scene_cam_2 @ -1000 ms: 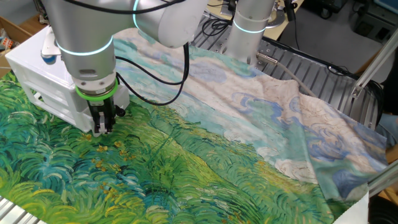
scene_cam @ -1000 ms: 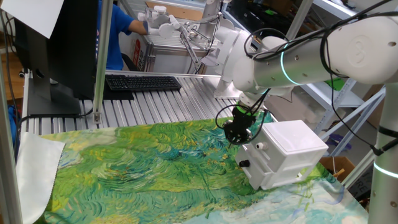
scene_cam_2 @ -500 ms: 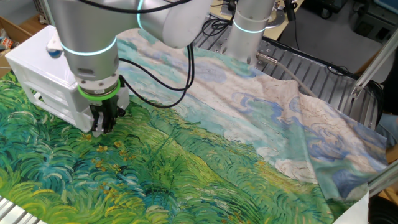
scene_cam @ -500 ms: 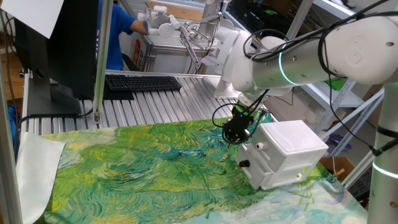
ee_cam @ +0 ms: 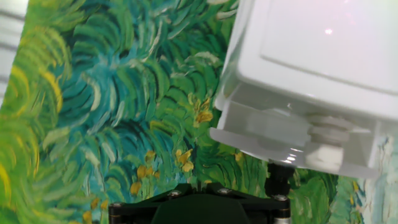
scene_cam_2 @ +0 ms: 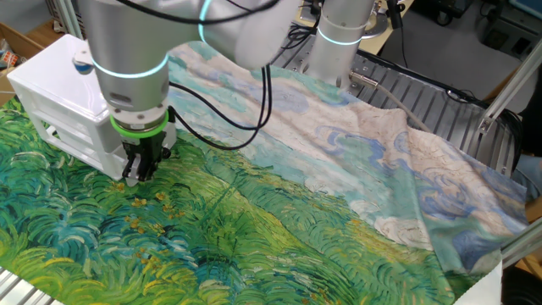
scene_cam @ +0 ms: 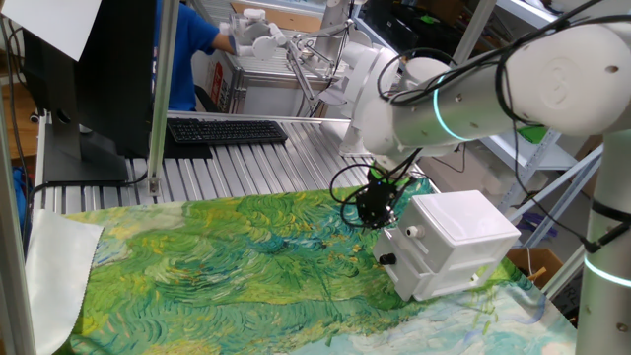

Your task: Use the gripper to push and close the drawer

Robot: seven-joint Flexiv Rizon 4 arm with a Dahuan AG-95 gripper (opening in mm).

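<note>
The white box [scene_cam: 458, 232] stands on the right of the painted cloth, with two drawers, the upper with a white knob, the lower with a black one. The lower drawer [scene_cam: 402, 268] sticks out a little; its knob [scene_cam: 387, 259] faces left. In the hand view a drawer front [ee_cam: 292, 134] juts out from the box above a black knob [ee_cam: 278, 177]. My gripper [scene_cam: 375, 212], black with a green ring, hangs just left of the box's front, near the upper knob, fingers together and empty. In the other fixed view it [scene_cam_2: 140, 169] is at the box's [scene_cam_2: 59, 93] front corner. Its fingertips [ee_cam: 193, 185] show at the hand view's bottom.
A green and blue painted cloth [scene_cam: 237, 266] covers the table. A keyboard [scene_cam: 227, 130] and a monitor [scene_cam: 89, 69] stand behind it on the metal tabletop. A person in blue [scene_cam: 182, 49] is at the back. My arm's base [scene_cam_2: 339, 34] stands at the cloth's far edge.
The gripper has stayed in place at the box's front and the arm's wrist has swung a little. The box and its drawers look unmoved.
</note>
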